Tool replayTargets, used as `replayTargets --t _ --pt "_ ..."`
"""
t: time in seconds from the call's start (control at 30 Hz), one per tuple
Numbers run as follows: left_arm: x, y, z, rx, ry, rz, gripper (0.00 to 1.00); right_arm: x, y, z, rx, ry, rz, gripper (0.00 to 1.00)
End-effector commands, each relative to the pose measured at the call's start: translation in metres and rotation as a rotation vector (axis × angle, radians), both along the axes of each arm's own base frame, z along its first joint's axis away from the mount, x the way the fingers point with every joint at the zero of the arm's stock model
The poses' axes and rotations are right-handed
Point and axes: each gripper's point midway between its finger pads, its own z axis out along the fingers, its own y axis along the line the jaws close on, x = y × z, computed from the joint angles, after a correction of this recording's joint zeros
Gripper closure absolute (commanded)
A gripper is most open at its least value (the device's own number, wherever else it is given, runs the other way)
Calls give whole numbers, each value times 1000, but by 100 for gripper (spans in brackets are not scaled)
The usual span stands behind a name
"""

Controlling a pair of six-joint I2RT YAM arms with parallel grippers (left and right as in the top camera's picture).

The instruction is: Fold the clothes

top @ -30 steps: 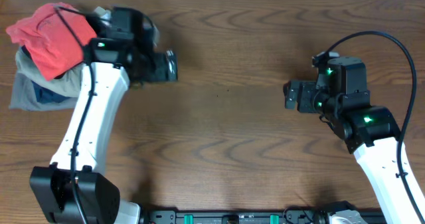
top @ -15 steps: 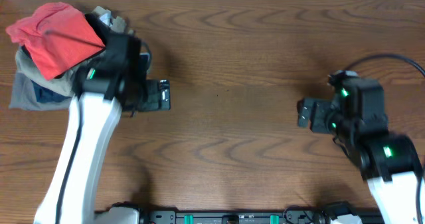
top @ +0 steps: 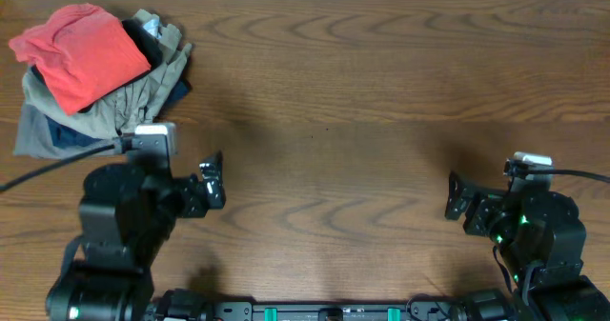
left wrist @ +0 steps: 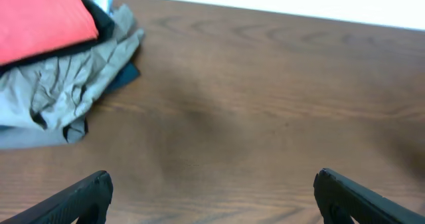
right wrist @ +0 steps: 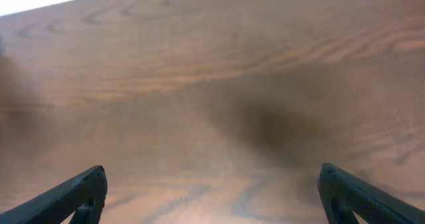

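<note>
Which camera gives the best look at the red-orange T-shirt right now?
Overhead: the whole red-orange T-shirt shows, lying on top of the garment pile at the frame's upper left. Left wrist catches only a cropped part of it. Right wrist shows only tabletop, no shirt.

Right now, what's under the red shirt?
A black garment peeks out beneath the shirt, then a crumpled khaki one, a grey one and a bit of blue cloth. The shirt covers their middles, so anything else underneath can't be seen.

Overhead straight down — wrist views high over table (left wrist: 265, 84)
</note>
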Motion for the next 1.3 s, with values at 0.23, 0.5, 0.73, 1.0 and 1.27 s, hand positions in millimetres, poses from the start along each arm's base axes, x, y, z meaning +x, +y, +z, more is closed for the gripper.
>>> replayTargets --t 0.23,0.5,0.73,1.0,1.27 --pt "-4 3 1 -9 -13 21 2 -17 -8 -24 -20 113 -33 1" --pt "-4 3 1 -9 -13 21 2 -23 -9 -31 -27 151 -33 1" --pt "-4 3 1 -9 -13 21 2 -30 -15 -28 -21 128 -58 1" --pt "-4 3 1 -9 -13 21 2 -16 -31 -29 -73 -97 -83 1" --pt "-4 3 1 -9 -13 21 2 6 -35 -44 -75 -384 -103 1"
